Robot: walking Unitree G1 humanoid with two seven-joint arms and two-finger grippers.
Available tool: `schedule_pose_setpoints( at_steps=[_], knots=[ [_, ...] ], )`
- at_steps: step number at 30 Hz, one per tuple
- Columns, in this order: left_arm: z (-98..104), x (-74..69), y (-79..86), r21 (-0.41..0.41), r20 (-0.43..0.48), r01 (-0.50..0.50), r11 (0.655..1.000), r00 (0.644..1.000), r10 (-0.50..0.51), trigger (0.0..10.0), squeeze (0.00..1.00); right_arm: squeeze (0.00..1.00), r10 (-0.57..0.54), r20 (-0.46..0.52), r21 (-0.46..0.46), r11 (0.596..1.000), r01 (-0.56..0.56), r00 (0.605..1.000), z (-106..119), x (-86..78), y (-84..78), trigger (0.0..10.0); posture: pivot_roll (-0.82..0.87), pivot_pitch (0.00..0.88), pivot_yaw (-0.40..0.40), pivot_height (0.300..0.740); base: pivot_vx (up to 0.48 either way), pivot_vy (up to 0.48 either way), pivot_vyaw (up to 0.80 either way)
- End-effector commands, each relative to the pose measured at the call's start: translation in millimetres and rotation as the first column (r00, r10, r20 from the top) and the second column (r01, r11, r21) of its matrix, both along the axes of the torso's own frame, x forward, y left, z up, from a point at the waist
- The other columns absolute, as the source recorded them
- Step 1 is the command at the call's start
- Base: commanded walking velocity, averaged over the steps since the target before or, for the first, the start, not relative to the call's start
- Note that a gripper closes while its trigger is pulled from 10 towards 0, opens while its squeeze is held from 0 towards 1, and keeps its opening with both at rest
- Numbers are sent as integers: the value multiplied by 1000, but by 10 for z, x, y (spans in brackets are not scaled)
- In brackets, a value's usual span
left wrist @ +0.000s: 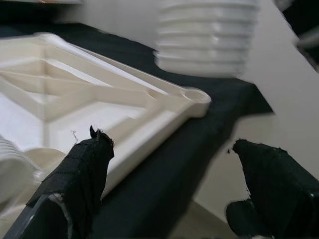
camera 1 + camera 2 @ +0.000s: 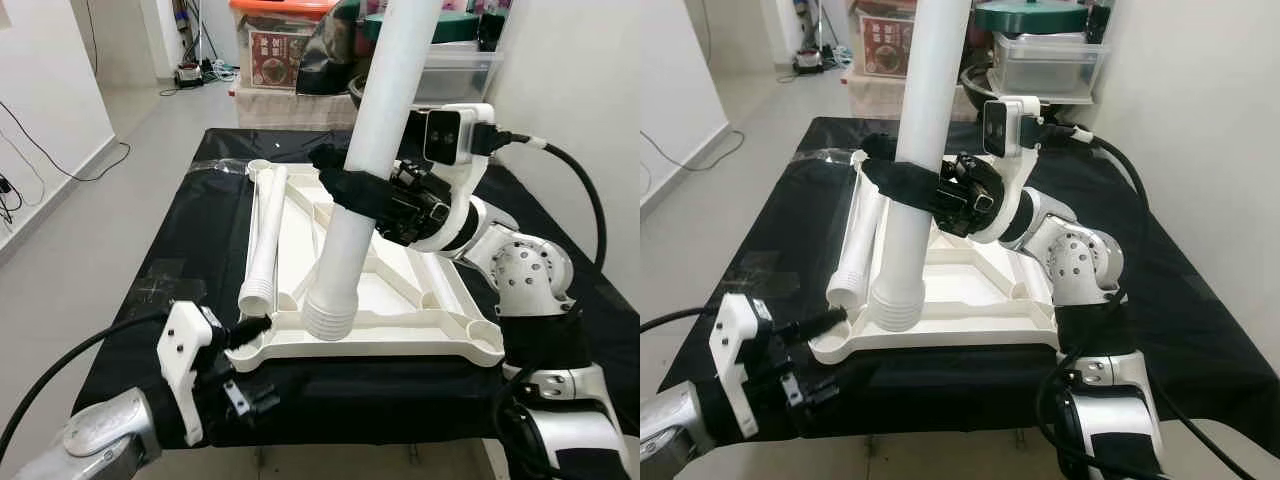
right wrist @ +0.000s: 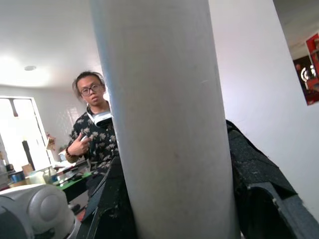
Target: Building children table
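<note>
A black-draped counter (image 2: 190, 250) carries the white tabletop panel (image 2: 400, 300), lying underside up with its ribs showing. The panel's near edge sits close to the counter's near edge, and bare black cloth runs along the panel's left side out to the counter's left edge. To the right of the panel a wider strip of cloth shows, partly taken up by the right arm. Beyond the counter's far edge stand storage boxes (image 2: 275, 45) and open floor (image 2: 140, 120).

A loose table leg (image 2: 265, 235) lies along the panel's left rim, its ribbed end toward the near left corner. The right gripper (image 2: 350, 190) reaches in over the panel from the right, its jaws clamped around a second held leg (image 2: 370, 150), which stands nearly upright, leaning slightly. That leg's threaded lower end (image 2: 330, 320) hangs at the panel's near rim; whether it touches the panel cannot be told from the head views. In the right wrist view the leg sits between the two black fingers (image 3: 259, 189), and a person (image 3: 97, 139) is visible behind it.

The left gripper (image 2: 250, 332) is low at the panel's near left corner, fingertips just beside the rim. In the left wrist view its jaws are spread apart with nothing between them, the panel's corner socket (image 1: 195, 95) ahead and the held leg's threads above it.
</note>
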State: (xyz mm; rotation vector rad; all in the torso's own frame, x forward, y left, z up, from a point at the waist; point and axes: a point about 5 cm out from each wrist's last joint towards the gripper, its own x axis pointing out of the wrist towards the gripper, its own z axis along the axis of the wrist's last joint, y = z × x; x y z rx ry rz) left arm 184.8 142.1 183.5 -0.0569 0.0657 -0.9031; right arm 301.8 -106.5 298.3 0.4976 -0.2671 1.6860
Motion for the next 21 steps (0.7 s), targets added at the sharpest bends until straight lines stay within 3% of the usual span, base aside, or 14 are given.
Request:
schedule_pose_setpoints(
  at_steps=[1,6,12,21],
  knots=[
    [-27,-56,-21,39,-17,59,997,998,-58,10000,0,0,24,24,-9,1000,-24,999,48,-36,-16,10000,118,0,-73,740,0,0,0],
    [-63,-89,-32,62,-27,81,995,996,-79,10000,0,0,27,34,1,1000,-27,999,77,-35,-39,10000,112,0,-66,740,0,0,0],
    [-145,-142,-119,65,-51,114,991,993,-111,10000,0,0,21,80,58,998,-26,997,324,32,-164,10000,107,0,-70,740,0,0,0],
    [-189,-158,-136,73,-55,133,988,990,-129,10000,0,0,64,90,44,997,-68,994,326,7,-93,10000,111,0,-77,740,0,0,0]
  ],
)
